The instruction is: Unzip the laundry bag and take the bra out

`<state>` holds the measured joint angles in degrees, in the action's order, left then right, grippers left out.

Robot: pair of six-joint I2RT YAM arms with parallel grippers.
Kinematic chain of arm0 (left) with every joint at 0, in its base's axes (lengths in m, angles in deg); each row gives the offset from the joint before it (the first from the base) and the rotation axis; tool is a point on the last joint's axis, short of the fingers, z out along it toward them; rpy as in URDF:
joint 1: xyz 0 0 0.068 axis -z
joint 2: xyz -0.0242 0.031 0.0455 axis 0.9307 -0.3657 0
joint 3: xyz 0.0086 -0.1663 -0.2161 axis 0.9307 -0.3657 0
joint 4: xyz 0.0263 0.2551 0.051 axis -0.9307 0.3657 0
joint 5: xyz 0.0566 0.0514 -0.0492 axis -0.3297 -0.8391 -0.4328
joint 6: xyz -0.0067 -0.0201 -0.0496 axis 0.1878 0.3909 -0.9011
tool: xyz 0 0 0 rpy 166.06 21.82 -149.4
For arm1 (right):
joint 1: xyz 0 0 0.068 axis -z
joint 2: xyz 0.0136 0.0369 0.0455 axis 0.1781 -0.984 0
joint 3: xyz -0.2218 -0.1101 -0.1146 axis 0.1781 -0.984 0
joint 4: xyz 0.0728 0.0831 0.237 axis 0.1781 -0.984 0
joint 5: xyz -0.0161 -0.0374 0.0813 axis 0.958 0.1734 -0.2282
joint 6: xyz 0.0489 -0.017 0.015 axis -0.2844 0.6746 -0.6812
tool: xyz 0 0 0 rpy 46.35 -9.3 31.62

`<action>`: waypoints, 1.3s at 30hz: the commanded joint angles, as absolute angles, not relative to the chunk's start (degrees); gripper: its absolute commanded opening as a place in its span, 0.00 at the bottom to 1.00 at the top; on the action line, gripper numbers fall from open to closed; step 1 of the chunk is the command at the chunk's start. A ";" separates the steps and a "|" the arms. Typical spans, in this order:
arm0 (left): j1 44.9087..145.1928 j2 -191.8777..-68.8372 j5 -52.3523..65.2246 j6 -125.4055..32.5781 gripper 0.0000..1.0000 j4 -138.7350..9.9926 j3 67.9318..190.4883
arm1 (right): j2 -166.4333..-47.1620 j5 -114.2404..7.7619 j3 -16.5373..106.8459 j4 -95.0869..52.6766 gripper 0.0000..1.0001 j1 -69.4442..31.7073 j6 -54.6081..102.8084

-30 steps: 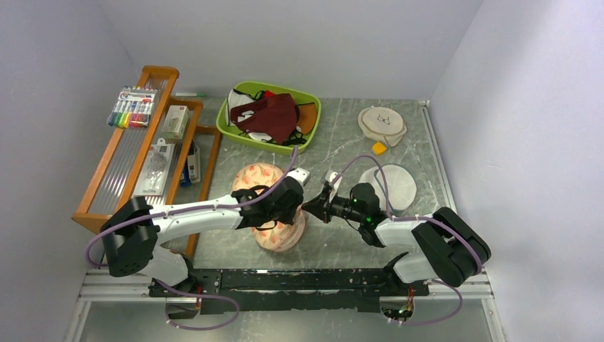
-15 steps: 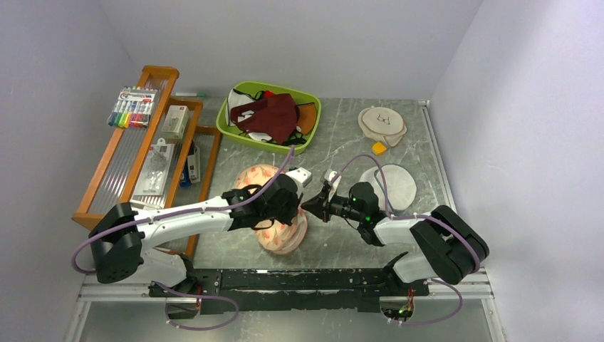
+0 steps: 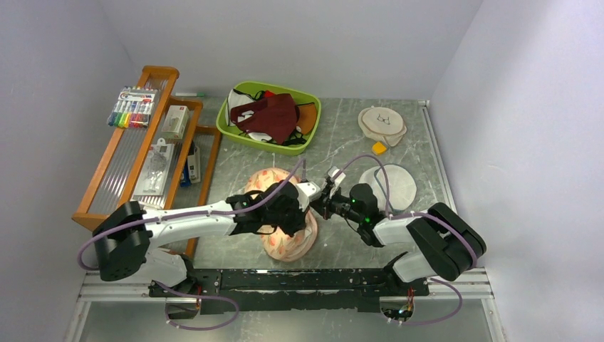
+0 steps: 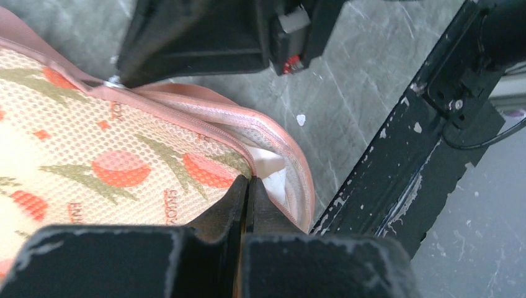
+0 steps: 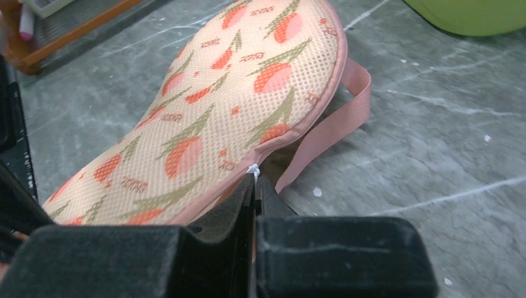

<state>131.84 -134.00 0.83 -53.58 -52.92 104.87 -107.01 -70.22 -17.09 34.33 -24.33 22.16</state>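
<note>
Grey stone table point(image 3: 342, 132), pale walls; mid-table, by both arms, the laundry bag point(image 3: 290, 246); soft, light, squashy; best held by its pink edge, not the bumpy top; left gripper point(image 4: 248, 183) pinched tight on the top flap; right gripper point(image 5: 254, 177) pinched on the little zip pull point(image 5: 252, 168); only from the left wrist: zip partly open, white bra point(image 4: 270, 171) peeking out, not yet out; only from the right wrist: a pink loop point(image 5: 338, 118).
</note>
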 commanded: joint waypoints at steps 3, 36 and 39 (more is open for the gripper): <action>134.19 -137.82 7.99 -51.22 0.07 -52.31 106.70 | -105.94 -56.63 -18.91 38.57 0.00 -23.95 20.22; 134.03 -139.79 -23.45 -54.43 0.73 -42.96 117.29 | -103.93 -64.28 -20.20 42.65 0.00 -23.95 21.60; 133.94 -142.11 -26.38 -54.05 0.70 -42.44 118.91 | -104.52 -65.53 -19.38 41.83 0.00 -24.00 21.55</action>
